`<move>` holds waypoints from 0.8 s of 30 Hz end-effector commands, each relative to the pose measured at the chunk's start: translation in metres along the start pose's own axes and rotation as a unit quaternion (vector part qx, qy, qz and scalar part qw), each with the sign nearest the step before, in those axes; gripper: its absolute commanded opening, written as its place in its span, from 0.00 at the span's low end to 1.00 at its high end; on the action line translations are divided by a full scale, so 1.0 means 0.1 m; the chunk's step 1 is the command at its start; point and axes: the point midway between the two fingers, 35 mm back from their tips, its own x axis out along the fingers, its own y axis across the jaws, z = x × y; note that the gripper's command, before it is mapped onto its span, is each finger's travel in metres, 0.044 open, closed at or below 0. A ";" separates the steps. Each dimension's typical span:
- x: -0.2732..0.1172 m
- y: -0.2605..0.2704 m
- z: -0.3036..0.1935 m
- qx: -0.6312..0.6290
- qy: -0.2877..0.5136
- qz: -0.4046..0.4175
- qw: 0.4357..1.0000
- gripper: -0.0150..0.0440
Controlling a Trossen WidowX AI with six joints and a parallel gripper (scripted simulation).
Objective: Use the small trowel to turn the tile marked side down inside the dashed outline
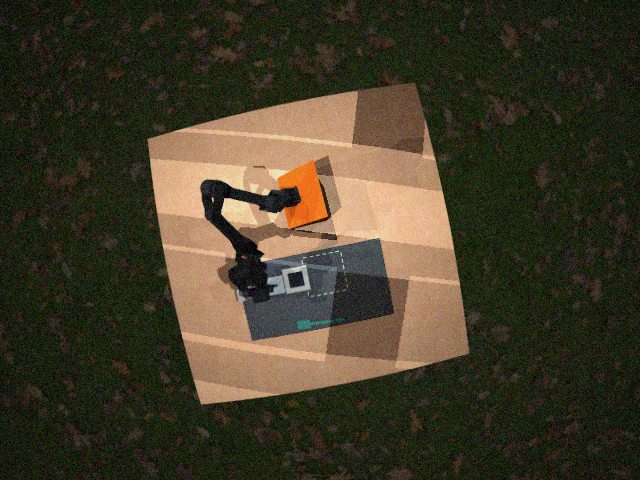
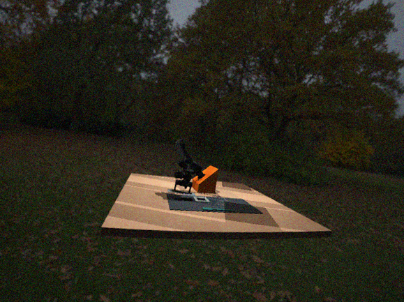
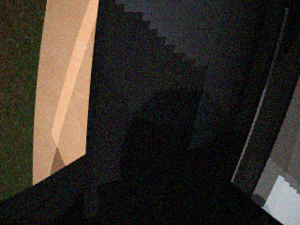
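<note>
The tile [image 1: 305, 279] [image 2: 196, 199] lies flat on the dark mat [image 1: 361, 294] [image 2: 184, 205], a pale square with a dark square in its middle facing up. Its right edge laps over the left side of the dashed outline [image 1: 344, 271]. My gripper [image 1: 262, 292] [image 2: 182, 191] is low at the mat's left end, left of the tile. It is shut on the pale trowel [image 1: 276, 285] [image 3: 283, 202], whose flat part reaches to the tile's left edge. Whether the trowel touches the tile or is under it, I cannot tell. The handle is hidden by the gripper.
A teal tool-shaped thing [image 1: 303, 324] [image 2: 210, 208] lies along the mat's front edge. An orange wedge-shaped block [image 1: 305, 178] [image 2: 208, 185] stands behind the mat and bears the arm's base. The wooden table [image 1: 222, 372] [image 2: 139, 219] extends around the mat, with bands of shadow.
</note>
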 end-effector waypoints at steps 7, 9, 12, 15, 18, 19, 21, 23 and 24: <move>-0.02 -0.06 0.10 -0.005 -0.008 0.007 1.000 0.25; 0.00 -0.08 0.09 -0.005 -0.008 0.007 1.000 0.25; 0.03 -0.12 0.09 -0.005 -0.008 0.007 1.000 0.25; 0.06 -0.16 0.09 -0.005 -0.008 0.007 1.000 0.25; 0.09 -0.20 0.09 -0.005 -0.008 0.007 1.000 0.25; 0.10 -0.21 0.09 -0.005 -0.008 0.007 1.000 0.25; 0.12 -0.23 0.09 -0.005 -0.008 0.007 1.000 0.25; 0.14 -0.26 0.09 -0.005 -0.008 0.007 1.000 0.25; 0.15 -0.27 0.09 -0.005 -0.008 0.007 1.000 0.25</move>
